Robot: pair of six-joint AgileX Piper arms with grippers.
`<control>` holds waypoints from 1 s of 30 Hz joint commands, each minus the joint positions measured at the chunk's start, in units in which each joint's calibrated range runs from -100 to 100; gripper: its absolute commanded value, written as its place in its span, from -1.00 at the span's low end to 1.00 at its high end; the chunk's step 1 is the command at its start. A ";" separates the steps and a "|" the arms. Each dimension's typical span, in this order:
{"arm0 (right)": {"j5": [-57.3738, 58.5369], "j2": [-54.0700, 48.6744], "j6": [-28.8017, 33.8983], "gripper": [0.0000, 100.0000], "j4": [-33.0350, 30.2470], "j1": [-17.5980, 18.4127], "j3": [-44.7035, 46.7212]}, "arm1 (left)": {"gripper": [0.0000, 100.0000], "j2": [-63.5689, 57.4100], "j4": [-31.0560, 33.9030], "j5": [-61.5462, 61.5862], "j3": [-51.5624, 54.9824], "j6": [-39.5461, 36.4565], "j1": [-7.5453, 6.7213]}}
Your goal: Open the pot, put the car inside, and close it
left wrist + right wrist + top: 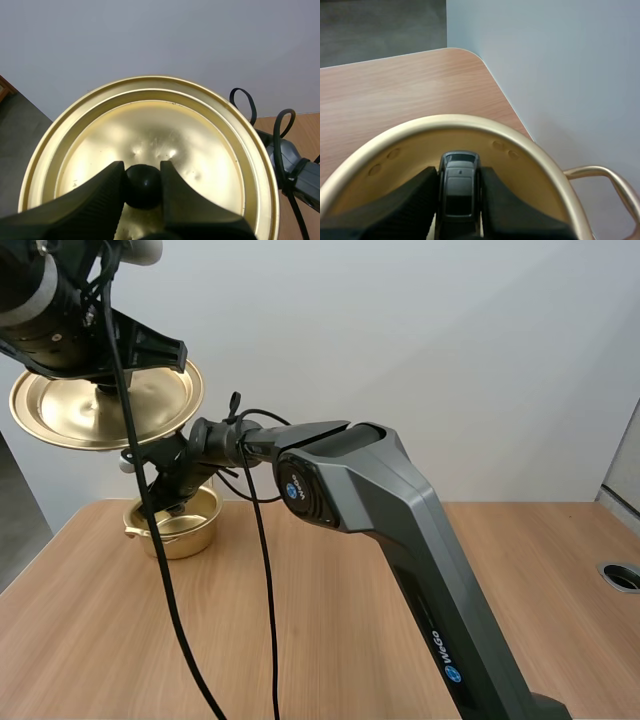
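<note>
Both claws are loaded. My right claw (460, 172) pinches the dark toy car (460, 192), whose long axis runs along the fingers, just over the mouth of the open gold pot (470, 122) at the surface's (330, 620) far left corner. My left claw (142, 170) grips the lid (150, 120) by its black knob (142, 187), raised up and to the left of the pot. As I judge it, the release path is straight down.

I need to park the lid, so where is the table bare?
Bare wood lies in front of the pot, left of the right arm, and across the table from that arm to the hole at the right edge. Crowded: the far left corner, where the right tool holds the car at the pot, near the raised lid.
</note>
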 commanded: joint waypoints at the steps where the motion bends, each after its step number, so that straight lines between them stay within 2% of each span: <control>1: 0.41 0.57 0.01 -1.00 -0.05 -0.02 -0.05 | -1.00 -0.03 0.00 0.06 -0.07 0.01 0.01; 11: 0.62 0.76 0.01 -1.00 -0.67 -0.02 0.52 | -1.00 -0.03 0.00 0.06 -0.07 0.01 0.01; 16: -3.24 0.76 0.01 -1.00 -0.67 -0.02 0.52 | -1.00 -0.03 0.00 0.06 -0.07 0.01 0.01; 19: -3.63 0.76 1.70 -0.97 -0.67 -0.02 0.52 | -1.00 -0.03 0.00 0.06 -0.07 0.01 0.01; 20: -3.76 0.76 2.44 -0.77 -0.67 -0.02 0.52 | -1.00 -0.03 0.00 0.06 -0.07 0.01 0.01; 21: -3.97 0.76 3.08 -0.44 -0.84 -0.02 0.52 | -1.00 -0.03 0.00 0.06 -0.07 0.01 0.01; 23: -3.97 0.76 3.18 0.34 -1.69 -0.02 0.52 | -1.00 -0.03 0.00 0.06 -0.07 0.01 0.01; 24: -3.75 0.76 3.18 0.80 -2.79 -0.02 0.52 | -1.00 -0.03 0.00 0.06 -0.07 0.01 0.01; 25: -3.34 0.76 3.18 1.00 -3.73 -0.02 0.52 | -1.00 -0.03 0.00 0.06 -0.07 0.01 0.01; 30: -2.93 0.76 3.39 1.00 -4.77 -0.02 0.52 | -1.00 -0.03 0.00 0.06 -0.07 0.01 0.01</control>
